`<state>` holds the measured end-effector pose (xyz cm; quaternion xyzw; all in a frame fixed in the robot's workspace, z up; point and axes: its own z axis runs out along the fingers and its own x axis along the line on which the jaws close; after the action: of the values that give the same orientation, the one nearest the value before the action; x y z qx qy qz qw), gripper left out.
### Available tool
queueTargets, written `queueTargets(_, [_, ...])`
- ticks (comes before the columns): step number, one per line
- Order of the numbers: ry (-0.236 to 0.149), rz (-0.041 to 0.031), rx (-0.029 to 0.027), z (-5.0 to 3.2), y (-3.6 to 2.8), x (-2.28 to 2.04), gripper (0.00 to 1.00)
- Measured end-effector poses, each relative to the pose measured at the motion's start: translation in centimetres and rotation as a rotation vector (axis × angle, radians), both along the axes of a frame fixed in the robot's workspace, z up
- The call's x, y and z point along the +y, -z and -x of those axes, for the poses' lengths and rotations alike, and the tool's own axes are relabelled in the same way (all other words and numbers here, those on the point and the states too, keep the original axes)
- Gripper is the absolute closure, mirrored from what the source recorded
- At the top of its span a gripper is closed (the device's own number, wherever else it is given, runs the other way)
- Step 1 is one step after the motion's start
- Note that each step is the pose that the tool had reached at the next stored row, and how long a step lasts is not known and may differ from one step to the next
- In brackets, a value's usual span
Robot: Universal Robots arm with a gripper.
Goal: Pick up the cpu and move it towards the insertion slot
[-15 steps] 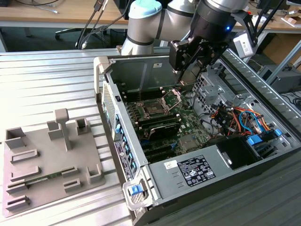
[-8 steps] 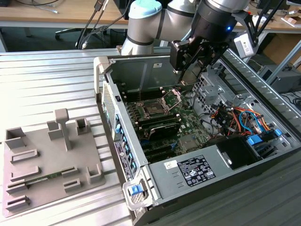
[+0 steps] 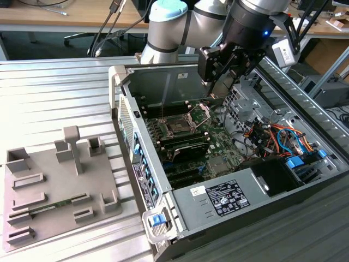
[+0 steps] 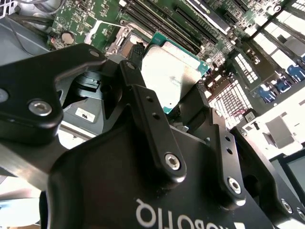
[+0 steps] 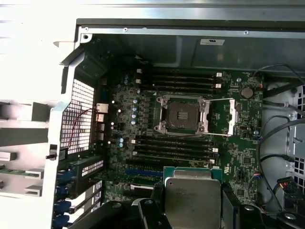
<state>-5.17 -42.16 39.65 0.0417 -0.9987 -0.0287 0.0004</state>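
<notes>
My gripper (image 3: 219, 76) hangs over the open computer case, above the motherboard. It is shut on the cpu (image 4: 172, 71), a flat square chip with a silvery top and a green rim, held by two opposite edges between the black fingers (image 4: 143, 102). In the first wrist view the cpu (image 5: 193, 196) sits in the gripper (image 5: 191, 202), a short way from the insertion slot (image 5: 183, 117). The insertion slot (image 3: 179, 126) is a dark square socket in a silver frame, and its load plate (image 5: 232, 117) is swung open to one side.
Long black memory slots (image 5: 176, 145) lie between the cpu and the socket. Coloured cables (image 3: 272, 136) and a power supply (image 3: 229, 196) fill the case toward the exterior view's right. A grey plastic tray (image 3: 54, 185) holding a green memory stick (image 3: 57, 206) lies at the exterior view's left.
</notes>
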Motion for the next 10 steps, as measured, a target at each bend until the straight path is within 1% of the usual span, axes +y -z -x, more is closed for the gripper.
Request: queueTargets(10, [0.0,0.0,0.0,-0.2,0.04,0.0,0.45])
